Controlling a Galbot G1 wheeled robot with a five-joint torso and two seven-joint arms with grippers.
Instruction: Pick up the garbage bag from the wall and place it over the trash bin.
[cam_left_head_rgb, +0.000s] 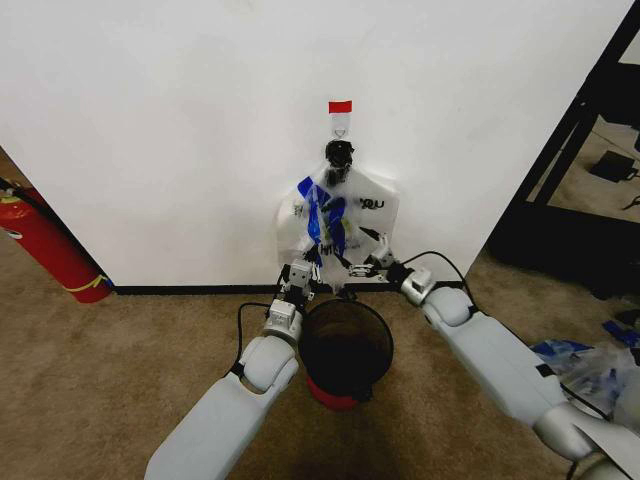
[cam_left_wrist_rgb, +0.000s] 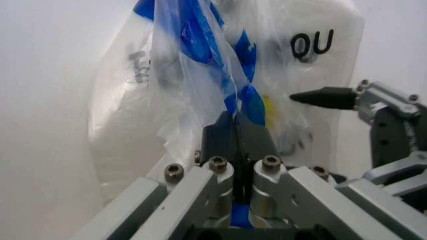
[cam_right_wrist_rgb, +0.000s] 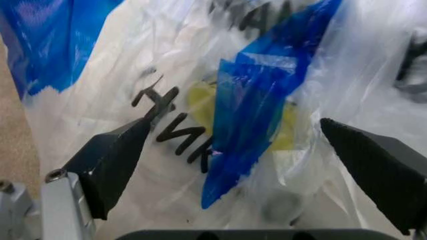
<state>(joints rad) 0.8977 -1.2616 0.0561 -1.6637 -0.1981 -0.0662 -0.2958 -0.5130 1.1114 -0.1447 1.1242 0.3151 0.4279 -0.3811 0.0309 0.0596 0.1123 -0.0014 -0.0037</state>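
Garbage bag (cam_left_head_rgb: 325, 215) hangs from hook (cam_left_head_rgb: 340, 125) on wall (cam_left_head_rgb: 180, 130), above trash bin (cam_left_head_rgb: 345, 345). Left tool (cam_left_wrist_rgb: 235, 131) pinched tight on bag's lower edge; right tool (cam_right_wrist_rgb: 233, 165) wide, straddling the plastic. Grab half done; unhooking and covering bin left.

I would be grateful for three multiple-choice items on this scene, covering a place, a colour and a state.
1. Where is the bin?
A. on the carpet between the arms
B. on the hook
C. beside the extinguisher

2. What colour are the garbage bag's patches?
A. green
B. blue
C. orange

3. How is the left pincer?
A. wide open
B. shut on the bin rim
C. shut on the garbage bag

Answers: 1 A, the head view shows it there; 2 B, blue tape on clear plastic; 3 C, its fingers pinch the film, while the right pincer is open.
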